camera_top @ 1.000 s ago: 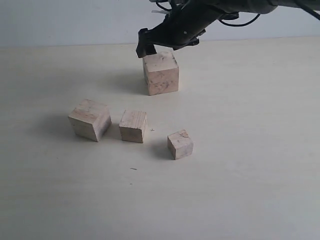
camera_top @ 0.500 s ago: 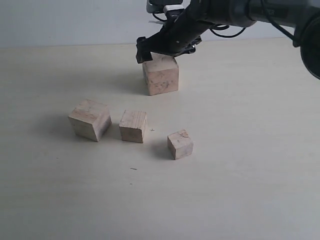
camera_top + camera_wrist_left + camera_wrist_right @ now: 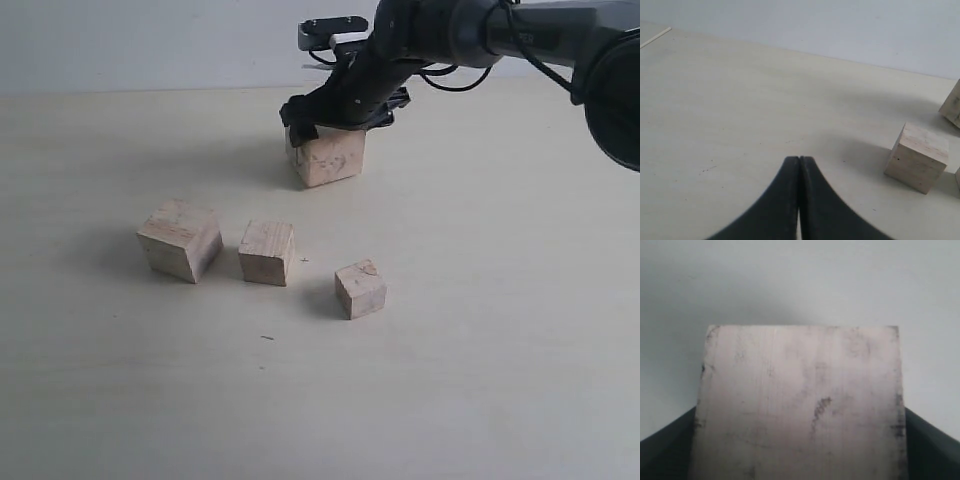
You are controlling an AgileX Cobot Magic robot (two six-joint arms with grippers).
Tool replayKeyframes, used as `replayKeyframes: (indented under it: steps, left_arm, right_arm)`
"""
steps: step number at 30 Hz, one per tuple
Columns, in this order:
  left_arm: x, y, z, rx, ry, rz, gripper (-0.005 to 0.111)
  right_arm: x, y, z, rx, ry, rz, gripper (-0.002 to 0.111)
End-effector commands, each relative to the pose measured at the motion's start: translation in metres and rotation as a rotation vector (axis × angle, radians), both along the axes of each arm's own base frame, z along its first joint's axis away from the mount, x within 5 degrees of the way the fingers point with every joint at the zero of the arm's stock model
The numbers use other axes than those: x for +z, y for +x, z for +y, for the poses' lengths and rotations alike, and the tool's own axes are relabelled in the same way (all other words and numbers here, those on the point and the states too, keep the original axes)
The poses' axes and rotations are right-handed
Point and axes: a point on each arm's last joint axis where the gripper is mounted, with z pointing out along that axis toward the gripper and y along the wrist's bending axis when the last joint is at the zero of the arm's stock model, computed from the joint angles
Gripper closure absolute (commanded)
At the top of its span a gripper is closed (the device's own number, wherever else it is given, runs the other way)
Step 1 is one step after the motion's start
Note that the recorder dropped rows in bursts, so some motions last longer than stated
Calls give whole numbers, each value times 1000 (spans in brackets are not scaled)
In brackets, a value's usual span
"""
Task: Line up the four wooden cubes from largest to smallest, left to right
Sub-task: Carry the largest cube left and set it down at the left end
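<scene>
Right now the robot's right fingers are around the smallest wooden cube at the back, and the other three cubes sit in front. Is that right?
Not quite. The cube between the right fingers is the largest wooden cube, the one with dark scuff marks, as the exterior view shows. The other three cubes do sit in front of it: a bigger one, a middle one and the smallest.

largest cube [image 3: 327, 160] top — under fingers [image 3: 300, 108]
</scene>
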Motion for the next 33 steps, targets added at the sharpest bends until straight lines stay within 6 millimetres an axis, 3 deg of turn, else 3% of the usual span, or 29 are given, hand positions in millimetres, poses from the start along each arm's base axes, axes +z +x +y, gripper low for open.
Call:
replayKeyframes:
  steps: [1, 2, 4, 6, 8, 10, 16, 23, 33]
  left_arm:
    - [-1, 0, 0, -6, 5, -7, 107]
    - [-1, 0, 0, -6, 5, -7, 107]
    - [-1, 0, 0, -6, 5, -7, 107]
    - [-1, 0, 0, -6, 5, -7, 107]
    - [-1, 0, 0, -6, 5, -7, 107]
    - [-1, 0, 0, -6, 5, -7, 107]
    - [-1, 0, 0, -6, 5, -7, 107]
    - [-1, 0, 0, -6, 5, -7, 107]
    - [-1, 0, 0, -7, 7, -7, 107]
  right_arm:
    - [53, -4, 2, 37, 91, -86, 108]
    - [63, -6, 3, 66, 105, -108, 108]
    - [94, -27, 20, 294, 100, -219, 108]
    - [104, -54, 45, 542, 112, -271, 108]
    - [108, -88, 76, 756, 194, -287, 108]
    - [108, -114, 102, 855, 202, -330, 108]
    - [98, -155, 139, 1029, 178, -418, 108]
    - [56, -169, 157, 1076, 152, -354, 108]
    - [32, -162, 158, 1085, 58, -380, 108]
